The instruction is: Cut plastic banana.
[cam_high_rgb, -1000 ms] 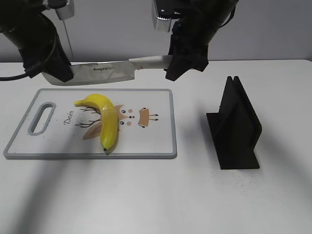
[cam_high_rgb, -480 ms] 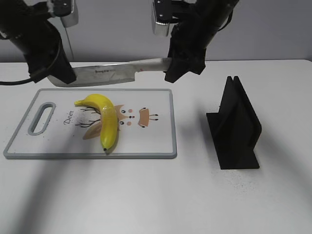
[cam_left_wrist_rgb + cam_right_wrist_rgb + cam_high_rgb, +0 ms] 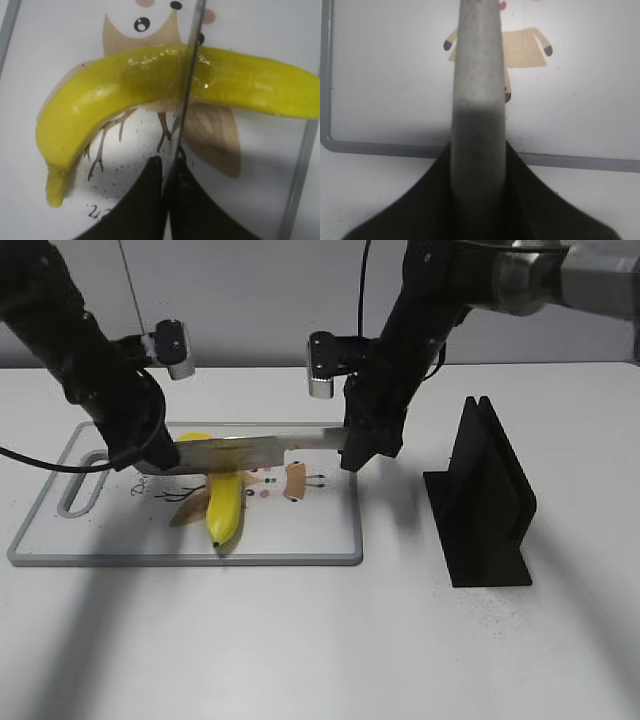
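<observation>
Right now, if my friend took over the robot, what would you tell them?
Right gripper: shut on the knife at its handle end. Left gripper: shut on the blade's far end, so both arms carry the knife.
The plastic banana lies on the cutting board, over the deer drawing. The blade crosses the banana near its middle; the left wrist view shows the edge on or just above the peel.
Done: knife lined up over the banana.
Left: press the blade through; the banana looks whole so far. The black knife stand waits to the right of the board.
</observation>
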### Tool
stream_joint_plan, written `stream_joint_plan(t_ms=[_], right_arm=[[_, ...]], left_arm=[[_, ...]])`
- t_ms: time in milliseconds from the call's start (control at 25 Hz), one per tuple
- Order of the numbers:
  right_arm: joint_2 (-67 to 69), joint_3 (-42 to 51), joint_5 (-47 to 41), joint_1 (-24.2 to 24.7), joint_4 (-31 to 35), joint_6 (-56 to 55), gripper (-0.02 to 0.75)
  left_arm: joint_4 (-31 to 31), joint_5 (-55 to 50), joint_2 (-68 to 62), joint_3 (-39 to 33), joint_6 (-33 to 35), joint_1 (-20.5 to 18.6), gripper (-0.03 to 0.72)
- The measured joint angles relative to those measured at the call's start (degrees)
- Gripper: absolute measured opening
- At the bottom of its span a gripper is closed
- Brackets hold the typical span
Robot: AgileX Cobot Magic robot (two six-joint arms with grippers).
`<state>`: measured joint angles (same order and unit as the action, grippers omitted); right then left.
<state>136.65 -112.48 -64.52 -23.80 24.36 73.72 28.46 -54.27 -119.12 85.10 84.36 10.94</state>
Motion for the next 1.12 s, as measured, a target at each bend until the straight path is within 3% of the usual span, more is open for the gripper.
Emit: stream_joint_plan(t_ms=[720, 1120], right_arm=[[1.26, -0.33, -0.34, 0.11, -1.11, -0.47, 0.162], [0.11, -6.29, -5.84, 0.00, -2.91, -2.59, 0.163]], left_arm=[[-0.31, 1.84, -0.51, -0.42, 0.19, 1.19, 0.005], [-0.85, 2.47, 3.35, -1.60, 0.00, 1.73, 0.002]])
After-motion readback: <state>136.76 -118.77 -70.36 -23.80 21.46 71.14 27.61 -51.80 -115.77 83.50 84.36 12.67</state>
